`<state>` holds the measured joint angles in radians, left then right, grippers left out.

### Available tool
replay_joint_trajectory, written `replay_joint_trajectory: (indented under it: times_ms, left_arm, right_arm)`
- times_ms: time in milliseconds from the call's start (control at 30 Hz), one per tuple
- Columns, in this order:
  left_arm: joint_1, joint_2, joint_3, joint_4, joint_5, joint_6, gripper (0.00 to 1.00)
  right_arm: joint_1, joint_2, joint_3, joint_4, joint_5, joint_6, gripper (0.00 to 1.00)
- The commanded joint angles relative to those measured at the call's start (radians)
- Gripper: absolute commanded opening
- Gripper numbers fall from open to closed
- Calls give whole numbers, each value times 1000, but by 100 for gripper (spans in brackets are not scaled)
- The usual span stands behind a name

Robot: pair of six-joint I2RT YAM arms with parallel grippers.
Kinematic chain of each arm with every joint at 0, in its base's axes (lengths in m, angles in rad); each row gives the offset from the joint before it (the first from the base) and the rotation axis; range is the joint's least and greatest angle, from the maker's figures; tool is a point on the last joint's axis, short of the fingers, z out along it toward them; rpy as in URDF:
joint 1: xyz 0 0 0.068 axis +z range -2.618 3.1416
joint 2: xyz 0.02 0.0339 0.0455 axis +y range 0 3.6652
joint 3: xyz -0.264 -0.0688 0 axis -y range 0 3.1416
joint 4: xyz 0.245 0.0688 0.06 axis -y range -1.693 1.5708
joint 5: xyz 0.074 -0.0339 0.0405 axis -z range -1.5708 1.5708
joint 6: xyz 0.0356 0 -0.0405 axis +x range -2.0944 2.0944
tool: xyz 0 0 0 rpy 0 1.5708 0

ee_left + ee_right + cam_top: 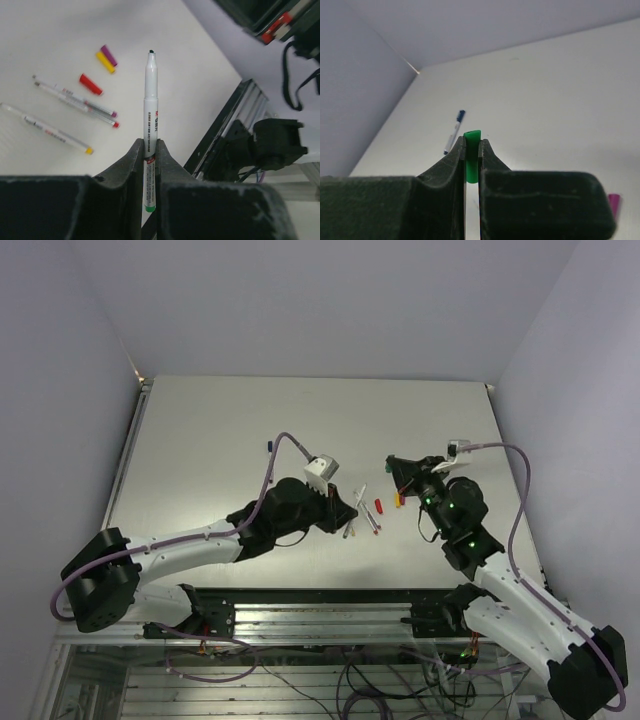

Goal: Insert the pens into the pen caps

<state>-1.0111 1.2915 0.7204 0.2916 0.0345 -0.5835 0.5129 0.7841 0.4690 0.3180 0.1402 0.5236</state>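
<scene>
My left gripper point(150, 143) is shut on a pale pen point(150, 100) with a green rear end, its dark tip pointing away from the fingers. In the top view this gripper point(350, 512) sits just left of three loose pens point(361, 511). My right gripper point(471, 142) is shut on the green cap point(472, 159), which stands upright between the fingers. In the top view it point(394, 468) is held right of the pens. The red cap point(90, 84), yellow cap point(105, 62) and magenta cap point(109, 55) lie on the table beside the three pens point(75, 99). A pen with the dark blue cap on it point(454, 131) lies farther back.
The blue-capped pen point(270, 445) lies alone at the table's back left. The magenta cap also shows at the right edge of the right wrist view point(614, 205). A metal frame rail point(330, 608) runs along the table's near edge. Pale walls enclose three sides.
</scene>
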Motion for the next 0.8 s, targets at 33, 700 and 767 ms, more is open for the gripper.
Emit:
replay_joint_trajectory:
  times_ms: [33,700,767]
  left_arm:
    - [-14,5,-11,220,57,-29,7]
    - [-27,52,38,296,64,-31,7]
    - [-28,52,39,297,60,-29,7]
  right_arm:
    - [5,-65,-46,170,-46,17,0]
    - [6,-88,-83,276,-140,103,0]
    - [5,-88,-88,281,-148,113,0]
